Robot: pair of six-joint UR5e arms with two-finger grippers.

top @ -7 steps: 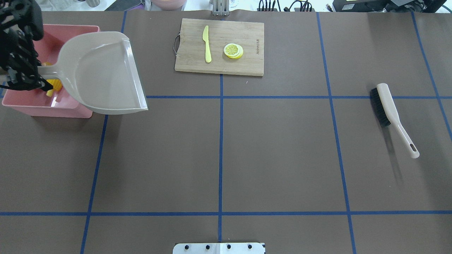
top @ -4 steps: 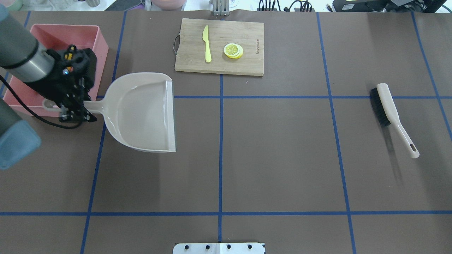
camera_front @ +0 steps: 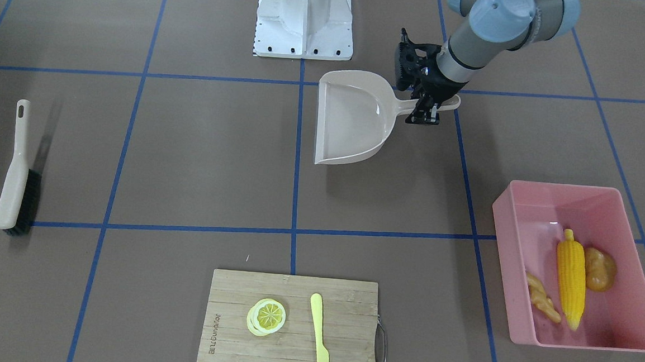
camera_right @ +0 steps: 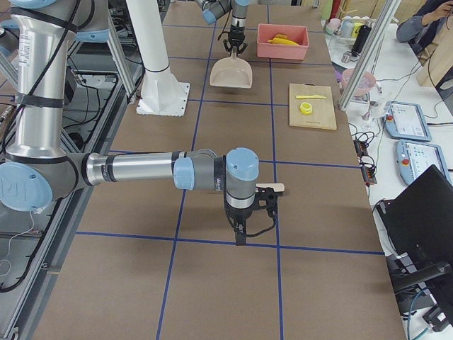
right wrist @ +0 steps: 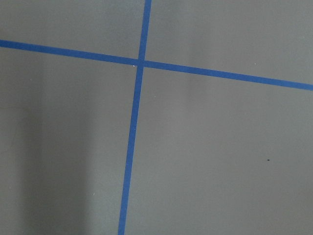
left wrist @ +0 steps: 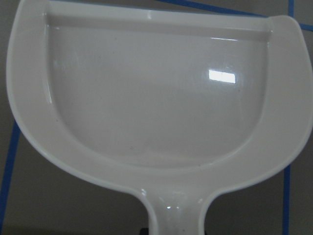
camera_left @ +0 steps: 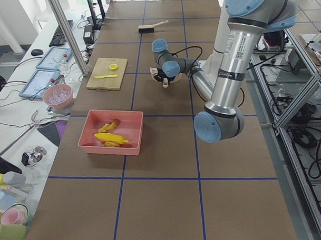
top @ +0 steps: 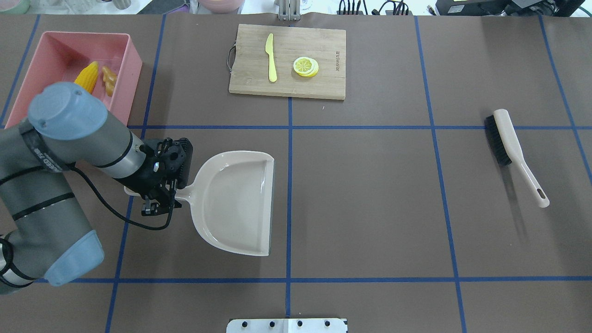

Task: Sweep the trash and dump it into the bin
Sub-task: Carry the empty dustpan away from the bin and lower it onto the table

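All three bits of trash, the corn, potato and ginger, lie in the bin, so I judge only the set-down remains. My left gripper is clamped on the handle of the empty pan. The right gripper shows only from the side, so I cannot tell its state.

I also cannot tell whether the pan touches the table. If it hangs above and I let go, it could drop and skid. If I press down, its lip may snag the paper and twist the handle in the jaws.

On an overhead dial centred on the pan, the bin sits at 10 o'clock. My left elbow overlaps its near wall there and could knock it on withdrawal. The board at 1 is well apart, and the brush at 3 is far off. Room opens from 4 round to 7.
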